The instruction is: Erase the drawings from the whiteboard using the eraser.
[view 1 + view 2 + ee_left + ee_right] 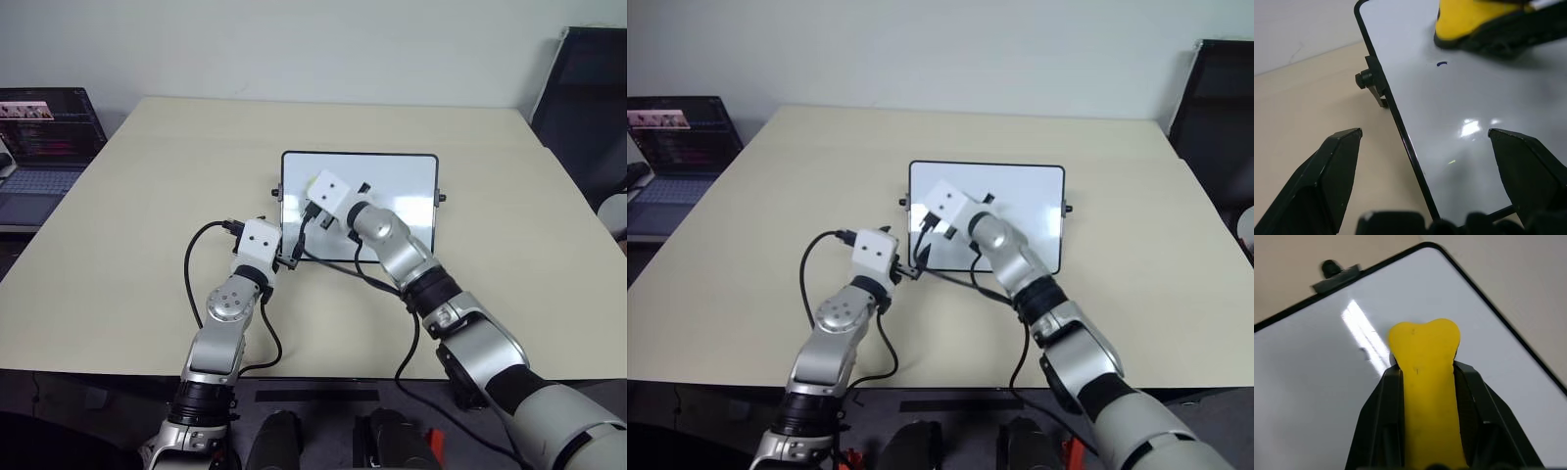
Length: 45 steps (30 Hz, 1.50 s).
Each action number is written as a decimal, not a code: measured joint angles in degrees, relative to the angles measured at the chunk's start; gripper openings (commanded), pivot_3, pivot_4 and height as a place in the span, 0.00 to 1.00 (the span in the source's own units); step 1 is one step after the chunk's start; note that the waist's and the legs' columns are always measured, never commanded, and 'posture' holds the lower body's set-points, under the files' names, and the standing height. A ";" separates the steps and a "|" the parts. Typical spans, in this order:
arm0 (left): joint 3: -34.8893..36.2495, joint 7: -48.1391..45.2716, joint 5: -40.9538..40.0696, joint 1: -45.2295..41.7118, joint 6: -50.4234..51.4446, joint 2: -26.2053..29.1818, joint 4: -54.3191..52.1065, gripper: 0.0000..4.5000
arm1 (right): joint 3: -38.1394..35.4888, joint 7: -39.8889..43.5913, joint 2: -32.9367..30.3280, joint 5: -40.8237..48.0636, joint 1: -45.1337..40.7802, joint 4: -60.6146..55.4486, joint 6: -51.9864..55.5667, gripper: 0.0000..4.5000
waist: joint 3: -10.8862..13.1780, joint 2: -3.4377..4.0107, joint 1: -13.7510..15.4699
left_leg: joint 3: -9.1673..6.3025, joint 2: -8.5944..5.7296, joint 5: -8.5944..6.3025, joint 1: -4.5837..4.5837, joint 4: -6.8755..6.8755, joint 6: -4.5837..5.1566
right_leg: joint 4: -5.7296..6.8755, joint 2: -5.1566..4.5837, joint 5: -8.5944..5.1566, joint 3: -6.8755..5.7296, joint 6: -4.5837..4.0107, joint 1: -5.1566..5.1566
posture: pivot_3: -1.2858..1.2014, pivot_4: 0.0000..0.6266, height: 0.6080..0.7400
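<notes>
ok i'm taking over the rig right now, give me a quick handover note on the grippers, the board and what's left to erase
Right gripper: shut on the yellow eraser, held over the whiteboard near its left end.
Left gripper: open, holding nothing; its fingers straddle the board's near left edge, one over the table, one over the board.
Whiteboard: propped up on the table, mid-table, in front of both arms.
Done: most of the visible surface looks clean.
Left: a small dark mark beside the eraser, and a faint smudge by the glare. The arm covers part of the board, so check there too.
</notes>
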 measured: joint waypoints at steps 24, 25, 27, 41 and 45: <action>-0.10 0.88 -0.01 1.15 0.10 0.00 -0.10 1.00 | -1.23 -6.20 1.24 -0.04 -8.90 11.36 -3.92 0.23 | 0.02 0.01 0.00 | 0.00 0.00 -0.02 -0.07 -0.09 -0.04 | -0.05 -0.02 0.01 -0.02 -0.02 -0.08 | 0.52 0.24 1.00; -0.11 0.88 -0.01 1.16 0.10 0.00 -0.10 1.00 | -1.20 -6.13 1.24 -0.06 -8.74 11.30 -3.99 0.23 | 0.02 0.01 -0.01 | -0.01 0.00 -0.02 -0.07 -0.09 -0.04 | -0.04 -0.02 0.01 -0.02 -0.02 -0.08 | 0.52 0.24 1.00; -0.11 0.89 -0.01 1.16 0.10 0.02 -0.10 1.00 | -0.97 -5.32 1.23 -0.13 -7.01 9.77 -3.91 0.23 | 0.01 0.00 0.00 | -0.03 0.00 -0.02 -0.06 -0.07 -0.04 | -0.04 -0.02 0.01 -0.04 -0.02 -0.05 | 0.52 0.24 1.00; -0.49 -0.01 -0.07 0.85 0.05 0.08 0.16 1.00 | 4.22 3.91 -1.92 -2.12 7.85 -10.27 3.94 0.23 | 0.00 -0.02 0.29 | -0.05 -0.01 0.00 -0.01 0.01 -0.03 | -0.02 -0.01 0.00 -0.06 -0.01 0.01 | 0.52 0.24 1.00; -1.05 -0.57 -0.12 -1.39 -0.49 0.06 1.58 1.00 | 2.37 3.74 -3.35 -1.90 8.71 -13.28 6.03 0.23 | 0.01 -0.02 0.38 | -0.04 -0.03 0.00 -0.03 0.01 -0.03 | -0.03 -0.01 -0.01 -0.07 0.00 0.00 | 0.52 0.24 1.00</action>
